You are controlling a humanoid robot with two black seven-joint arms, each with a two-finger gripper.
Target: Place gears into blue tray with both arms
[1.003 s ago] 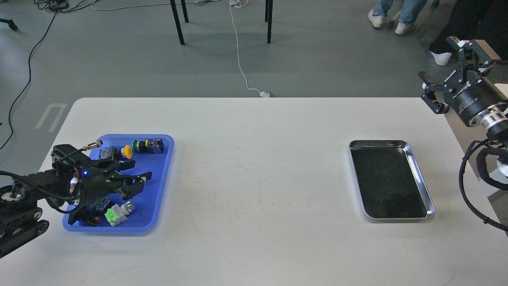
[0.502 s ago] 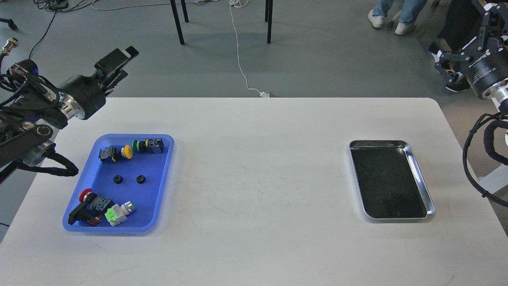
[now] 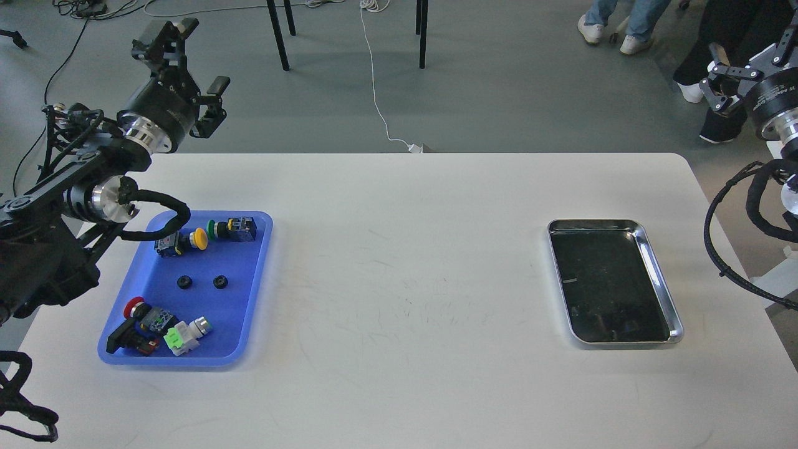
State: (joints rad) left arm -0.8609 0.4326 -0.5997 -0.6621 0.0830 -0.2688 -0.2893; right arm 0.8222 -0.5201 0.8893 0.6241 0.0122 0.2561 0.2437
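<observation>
The left tool [image 3: 187, 59] hung raised beyond the table's far left edge, its two fingers spread apart with nothing between them. The right tool [image 3: 742, 62] sat high at the right edge of the view, partly cut off; its two fingers were spread apart. White lettering ran around its black body, too small to read. The white table [image 3: 399, 262] carried the blue tray [image 3: 249, 324] at the left, a rectangle of blue plastic with rounded corners and a low raised rim. Two gears [image 3: 184, 282] [image 3: 220, 282] lay near the tray's middle, side by side but apart: tiny black round discs, each with a centre hole, their teeth too small to make out. At the tray's far end lay a yellow switch [image 3: 198, 237] and a green switch [image 3: 215, 229], both on dark bodies and close to each other. At its near end lay a red switch [image 3: 133, 307] and a pale switch [image 3: 187, 330] with a bright green body, just beside each other. No markings on the switches could be read. A black hose of the left arm hung over the tray's far left corner. Well apart, at the right of the table, stood a steel tray [image 3: 659, 274] with a dark inside.
</observation>
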